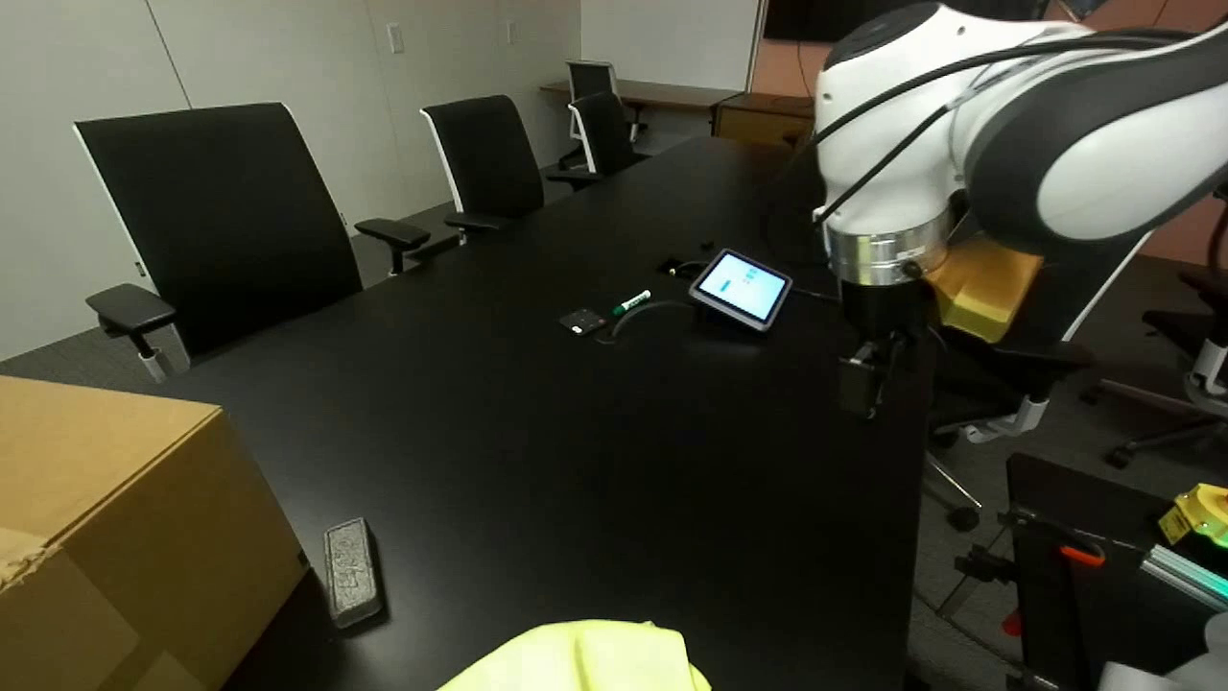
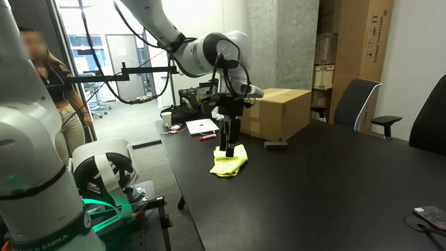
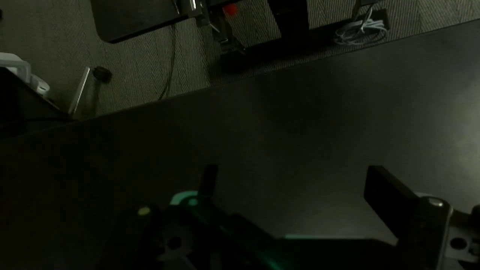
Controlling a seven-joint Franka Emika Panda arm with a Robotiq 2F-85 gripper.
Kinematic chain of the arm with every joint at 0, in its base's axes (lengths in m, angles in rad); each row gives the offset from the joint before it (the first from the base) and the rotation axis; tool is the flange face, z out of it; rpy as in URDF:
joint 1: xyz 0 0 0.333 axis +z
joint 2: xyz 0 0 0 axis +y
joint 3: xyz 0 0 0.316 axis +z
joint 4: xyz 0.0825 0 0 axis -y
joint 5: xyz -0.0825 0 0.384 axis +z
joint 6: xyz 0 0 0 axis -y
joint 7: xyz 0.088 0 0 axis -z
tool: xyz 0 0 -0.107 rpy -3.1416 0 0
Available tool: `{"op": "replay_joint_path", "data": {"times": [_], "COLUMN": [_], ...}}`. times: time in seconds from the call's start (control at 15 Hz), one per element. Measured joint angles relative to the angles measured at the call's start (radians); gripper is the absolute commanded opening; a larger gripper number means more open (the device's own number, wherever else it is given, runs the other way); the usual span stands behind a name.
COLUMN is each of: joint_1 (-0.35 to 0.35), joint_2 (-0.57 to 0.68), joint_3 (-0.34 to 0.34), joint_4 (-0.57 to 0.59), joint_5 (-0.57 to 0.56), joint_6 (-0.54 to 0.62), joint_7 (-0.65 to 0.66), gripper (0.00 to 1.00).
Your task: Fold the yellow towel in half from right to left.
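One towel (image 2: 228, 167), its long axis unclear, lay on the table (image 2: 296, 195) near one box (image 2: 294, 120) and one eraser (image 2: 276, 145). In an exterior view, one corner pointed toward the table's side edge; the gripper (image 2: 226, 151), well apart, overlapped the far part. In an exterior view, the lower border cropped the towel (image 1: 585, 662). Two fingers (image 3: 390, 198) stood wide apart, holding nothing.
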Motion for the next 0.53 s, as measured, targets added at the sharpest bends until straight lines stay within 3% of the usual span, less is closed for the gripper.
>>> {"op": "replay_joint_path", "data": {"times": [0.53], "joint_1": [-0.098], "joint_2": [-0.325], "joint_3": [0.044], "joint_4": [-0.223], "joint_5": [0.0], "joint_6": [0.128], "joint_7": [-0.004], "gripper": [1.0]}}
